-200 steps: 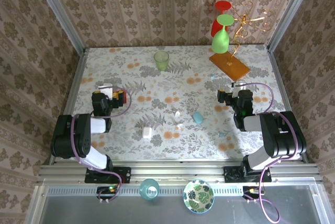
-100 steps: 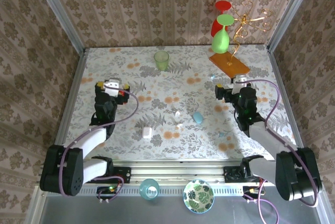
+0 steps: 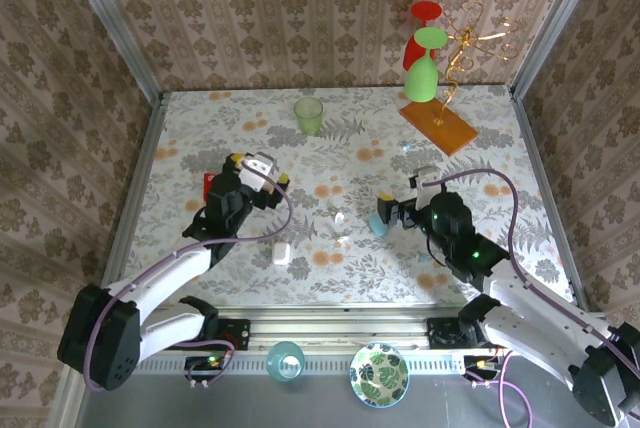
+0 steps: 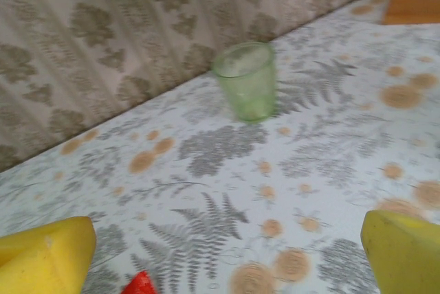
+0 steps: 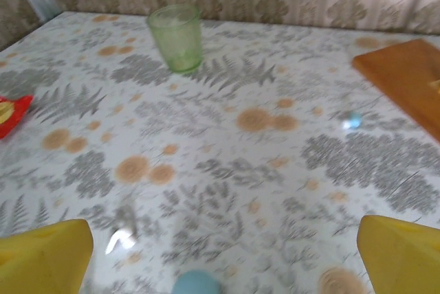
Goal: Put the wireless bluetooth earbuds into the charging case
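The white charging case [image 3: 282, 253] lies on the floral table near the front, left of centre. Two tiny white earbuds [image 3: 338, 218] [image 3: 343, 241] lie just right of it, apart from the case. My left gripper [image 3: 259, 168] hovers behind and left of the case, open, with nothing between its yellow fingertips [image 4: 42, 256]. My right gripper [image 3: 392, 210] is open too, right of the earbuds and beside a light blue disc [image 3: 378, 225]. In the right wrist view a blurred white glint [image 5: 120, 239], likely an earbud, lies left of the disc [image 5: 196, 284].
A green cup [image 3: 309, 115] [image 4: 245, 81] [image 5: 177, 36] stands at the back centre. An orange board [image 3: 438, 126] at the back right carries a wire stand with red and green glasses. A red item [image 3: 210, 186] lies by the left arm. A patterned bowl [image 3: 379, 373] sits below the table's front rail.
Both arms have reached out from their folded poses. The left gripper moved right and forward, the right gripper moved left toward the blue disc. Both stayed open.
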